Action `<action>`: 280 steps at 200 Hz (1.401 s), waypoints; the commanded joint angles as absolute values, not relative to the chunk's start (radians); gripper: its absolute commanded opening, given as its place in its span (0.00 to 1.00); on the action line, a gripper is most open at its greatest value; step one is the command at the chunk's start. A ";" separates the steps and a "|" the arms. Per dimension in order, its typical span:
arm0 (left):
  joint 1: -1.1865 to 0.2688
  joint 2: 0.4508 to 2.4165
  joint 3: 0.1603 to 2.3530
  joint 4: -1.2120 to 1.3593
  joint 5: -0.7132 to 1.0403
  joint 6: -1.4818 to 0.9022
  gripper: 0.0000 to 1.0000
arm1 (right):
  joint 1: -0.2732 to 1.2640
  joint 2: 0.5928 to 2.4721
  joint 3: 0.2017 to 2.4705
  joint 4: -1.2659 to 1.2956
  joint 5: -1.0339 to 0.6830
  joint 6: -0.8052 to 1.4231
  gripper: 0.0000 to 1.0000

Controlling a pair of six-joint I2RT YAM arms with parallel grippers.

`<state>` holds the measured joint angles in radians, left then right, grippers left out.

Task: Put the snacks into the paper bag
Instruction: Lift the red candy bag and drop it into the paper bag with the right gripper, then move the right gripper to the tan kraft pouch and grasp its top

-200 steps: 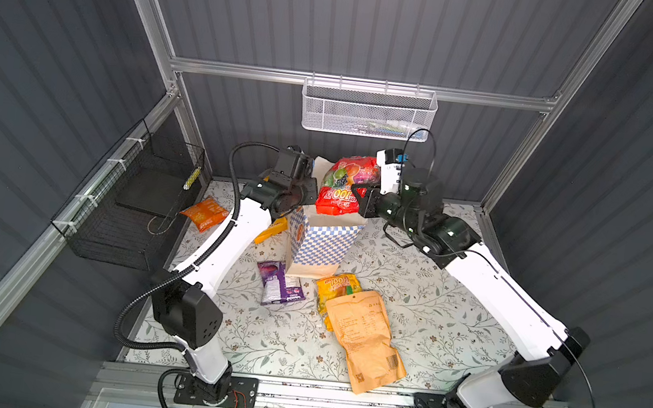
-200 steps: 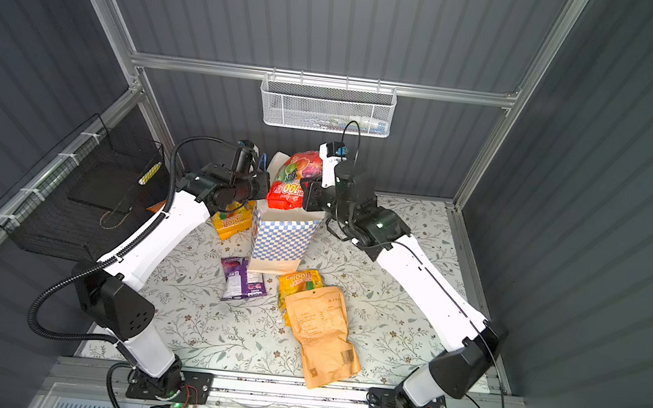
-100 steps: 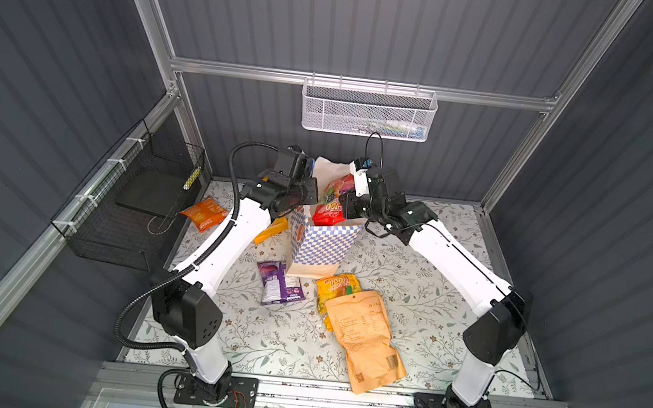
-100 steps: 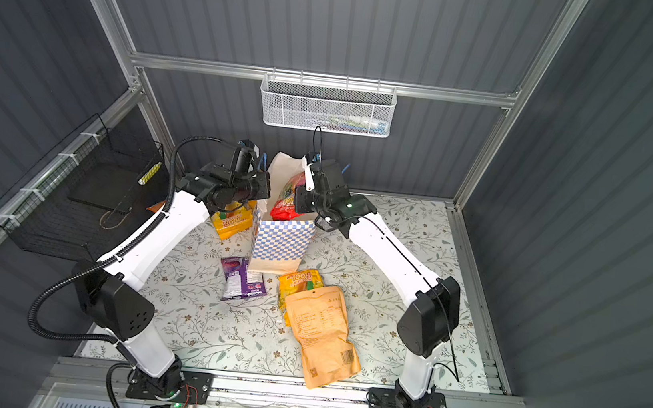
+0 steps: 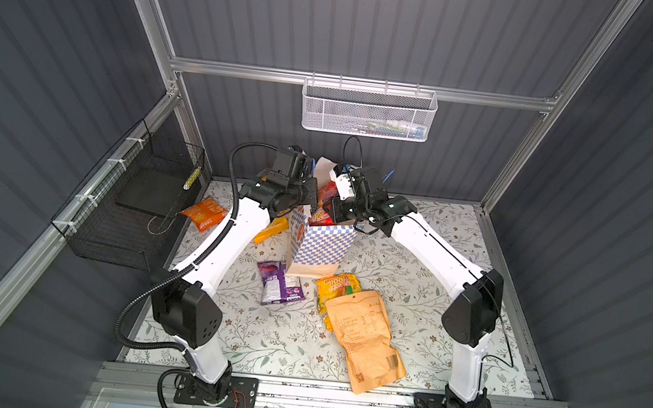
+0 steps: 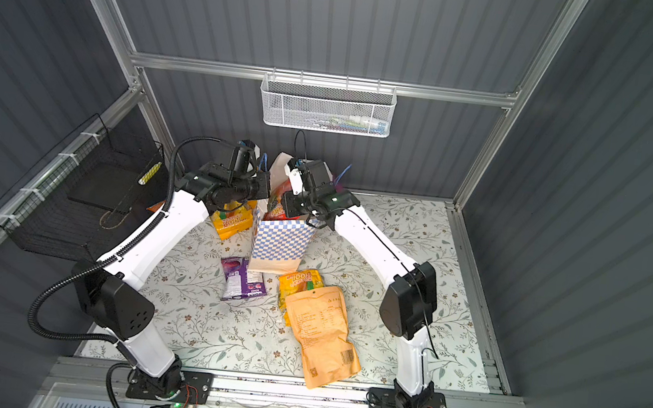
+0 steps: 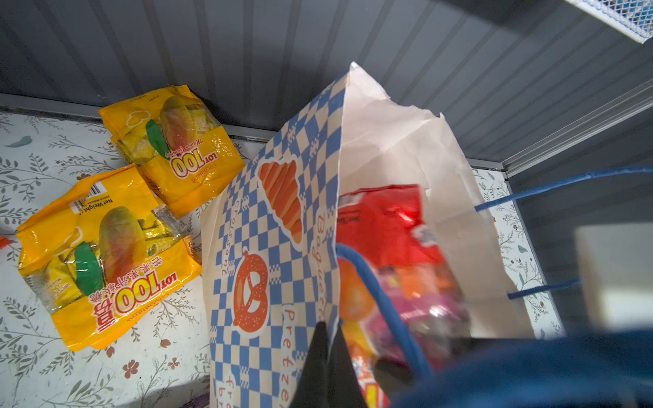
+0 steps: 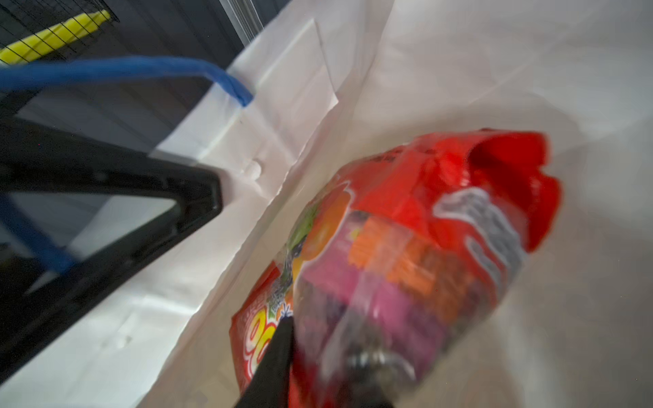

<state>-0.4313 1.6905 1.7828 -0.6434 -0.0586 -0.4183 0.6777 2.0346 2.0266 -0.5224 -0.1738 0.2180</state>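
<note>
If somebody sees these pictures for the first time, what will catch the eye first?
First, the blue-and-white checkered paper bag standing at the back middle of the flowered table, where the left arm and the right arm meet at its mouth and a red packet shows inside. The left gripper pinches the bag's rim. Next, the large tan pouch lying near the front edge, partly over a yellow packet.

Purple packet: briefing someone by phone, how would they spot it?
Find the checkered paper bag standing centrally. Flat at its base, toward the left arm, lies the purple packet; its neighbours are a yellow packet and a tan pouch.
</note>
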 commanded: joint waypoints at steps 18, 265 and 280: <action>-0.431 1.689 1.770 -0.637 -0.071 -0.393 0.00 | 0.680 2.002 2.125 -0.509 -0.196 0.203 0.47; -0.425 1.672 1.779 -0.716 -0.217 -0.445 0.00 | 0.747 0.729 0.831 -0.544 0.103 0.544 0.99; -0.425 1.678 1.781 -0.718 -0.201 -0.452 0.00 | 0.748 0.687 0.739 -0.555 0.071 0.582 0.99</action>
<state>-0.4301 1.6943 1.7744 -0.6693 -0.2234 -0.4339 0.7441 0.7296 0.8486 -0.5144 0.0860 0.4919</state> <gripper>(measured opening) 0.050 0.991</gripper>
